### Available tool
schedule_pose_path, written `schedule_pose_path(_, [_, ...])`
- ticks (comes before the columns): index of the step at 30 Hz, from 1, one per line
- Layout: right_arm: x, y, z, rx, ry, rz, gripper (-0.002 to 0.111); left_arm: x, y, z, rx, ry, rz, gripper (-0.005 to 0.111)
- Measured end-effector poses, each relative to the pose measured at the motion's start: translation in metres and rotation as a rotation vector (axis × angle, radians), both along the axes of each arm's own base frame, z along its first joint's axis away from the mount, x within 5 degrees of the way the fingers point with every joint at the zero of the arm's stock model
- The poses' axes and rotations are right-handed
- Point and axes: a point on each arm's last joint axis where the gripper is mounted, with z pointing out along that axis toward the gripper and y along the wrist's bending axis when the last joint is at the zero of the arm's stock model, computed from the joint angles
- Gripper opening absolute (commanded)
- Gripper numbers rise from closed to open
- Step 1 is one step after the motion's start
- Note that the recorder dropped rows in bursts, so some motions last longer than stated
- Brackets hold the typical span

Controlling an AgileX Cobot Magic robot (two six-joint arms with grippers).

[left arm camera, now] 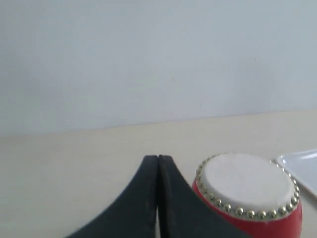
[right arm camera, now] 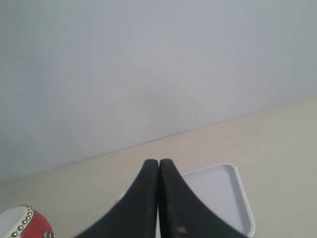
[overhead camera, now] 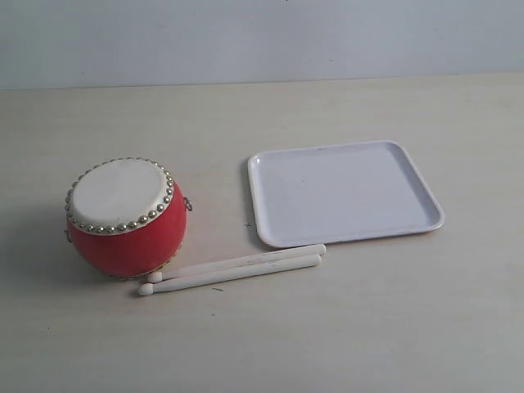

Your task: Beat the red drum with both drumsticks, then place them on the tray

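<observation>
End effectors first: left end effector is pressed together, holding nothing; right end effector is the same, tips pressed together, nothing pinched. Neither shows in the exterior view. Red drum stands upright on the left of the tabletop, with the tray bare on the right, apart from it. Drumsticks lie side by side, touching, in front of both. Their rounded tips are at the drum's base and their butt ends just beside the tray's near rim. Step as I read it: pick up one stick per arm. I'd spread both jaws before descending and grip toward the butt ends, leaving the tips free for beating. Touching sticks will likely roll, so I'd take the outer one first. The left arm should keep clear of the drum.
</observation>
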Motion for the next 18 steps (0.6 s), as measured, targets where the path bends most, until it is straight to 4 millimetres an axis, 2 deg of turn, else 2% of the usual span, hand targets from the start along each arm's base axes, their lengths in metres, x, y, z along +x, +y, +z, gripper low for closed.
schedule_pose_path(4, [0.0,0.0,0.0,0.009,0.001,0.0,0.0,0.0,0.0,0.0059,-0.01,-0.064,0.0,0.0])
schedule_pose_path(11, [0.0,0.0,0.0,0.009,0.001,0.0,0.0,-0.0001,0.0,0.0071,-0.038,-0.073,0.0,0.0])
schedule_pose_path(18, [0.0,0.0,0.0,0.011,0.001,0.0,0.0,-0.0001,-0.0001,0.0069,-0.386,-0.013,-0.007,0.0])
